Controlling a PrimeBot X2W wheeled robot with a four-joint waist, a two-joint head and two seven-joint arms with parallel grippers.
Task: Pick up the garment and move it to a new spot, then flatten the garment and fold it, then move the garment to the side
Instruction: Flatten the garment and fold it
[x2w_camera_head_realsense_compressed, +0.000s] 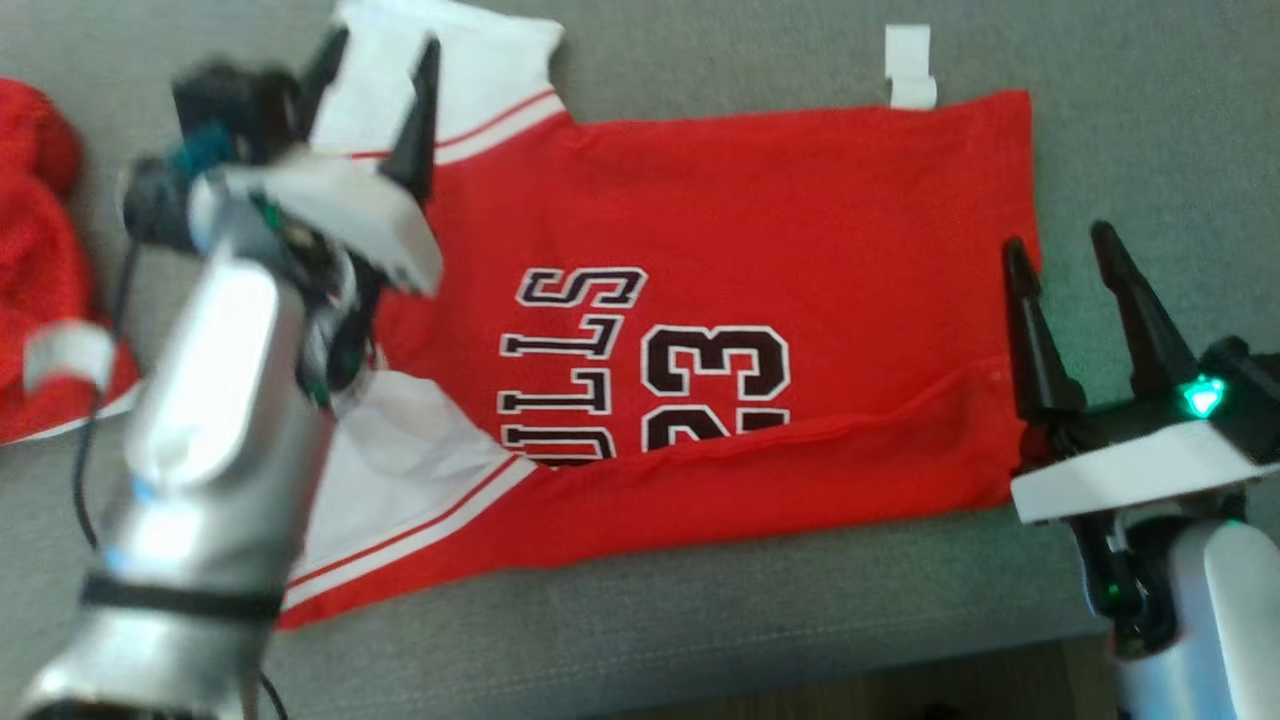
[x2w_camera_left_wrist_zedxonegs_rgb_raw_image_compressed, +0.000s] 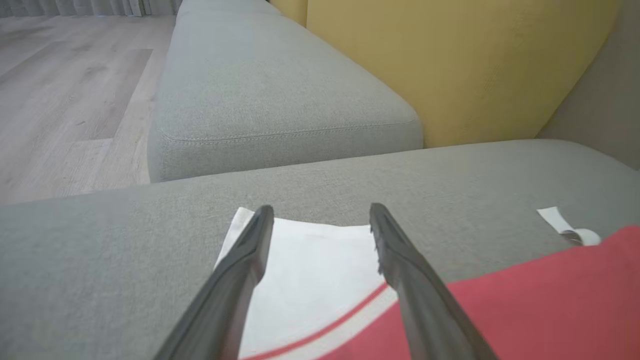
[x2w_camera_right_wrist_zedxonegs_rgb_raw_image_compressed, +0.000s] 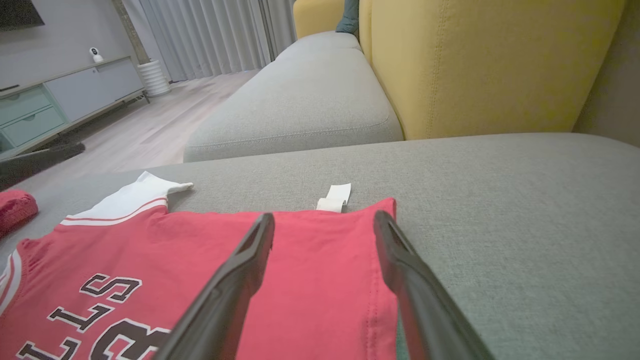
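L fingers (x2w_camera_head_realsense_compressed: 415, 120) and R fingers (x2w_camera_head_realsense_compressed: 1035, 330) both spread wide, holding nothing. Jersey (x2w_camera_head_realsense_compressed: 800, 200) lies flat on couch (x2w_camera_head_realsense_compressed: 1150, 120) — white sleeve (x2w_camera_head_realsense_compressed: 480, 70) between L fingers, hem (x2w_camera_head_realsense_compressed: 1020, 180) beneath R fingers. For the fold, prob. pinch both ends level, lift together — avoid dragging.

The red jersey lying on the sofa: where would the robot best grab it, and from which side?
Probably by its thin edges, since the jersey lies flat with little raised to pinch: the white sleeve from the left, with the left pincer, and the hem from the right, with the right pincer. Each open pincer could come down with one finger sliding under the edge.
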